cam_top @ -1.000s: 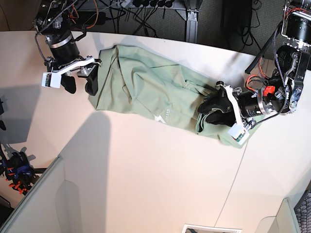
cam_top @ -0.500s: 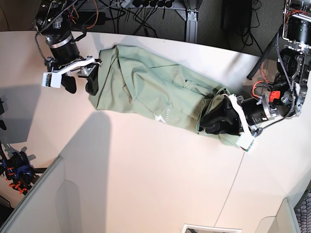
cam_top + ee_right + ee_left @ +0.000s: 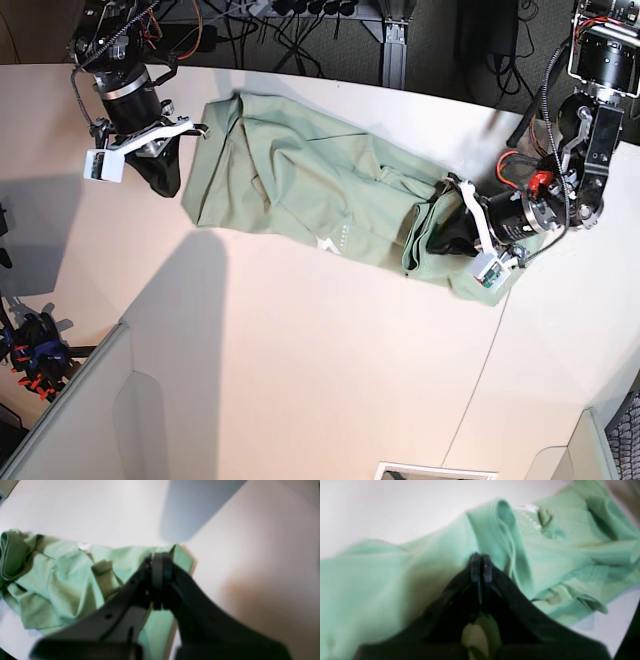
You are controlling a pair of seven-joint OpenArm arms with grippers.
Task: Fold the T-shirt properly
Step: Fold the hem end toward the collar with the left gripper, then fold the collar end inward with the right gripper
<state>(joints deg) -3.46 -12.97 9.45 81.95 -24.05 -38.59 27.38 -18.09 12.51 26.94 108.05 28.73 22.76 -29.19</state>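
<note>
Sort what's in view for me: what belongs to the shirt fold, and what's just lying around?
Job:
- T-shirt
- left gripper, shut on T-shirt
- right gripper, shut on nothing

Lying about:
- cables behind table
- orange-and-black clamps, table's side

A wide, pale cream, smooth-topped counter (image 3: 300,350) fills most of the base view, its far edge curved. Soft grey shadows (image 3: 190,300) fall across its left half. Behind the far edge, a dark area holds a tangle of black cables (image 3: 300,35) and a dark metal frame post (image 3: 393,45). A thin seam line (image 3: 478,375) crosses the counter at right.
</note>
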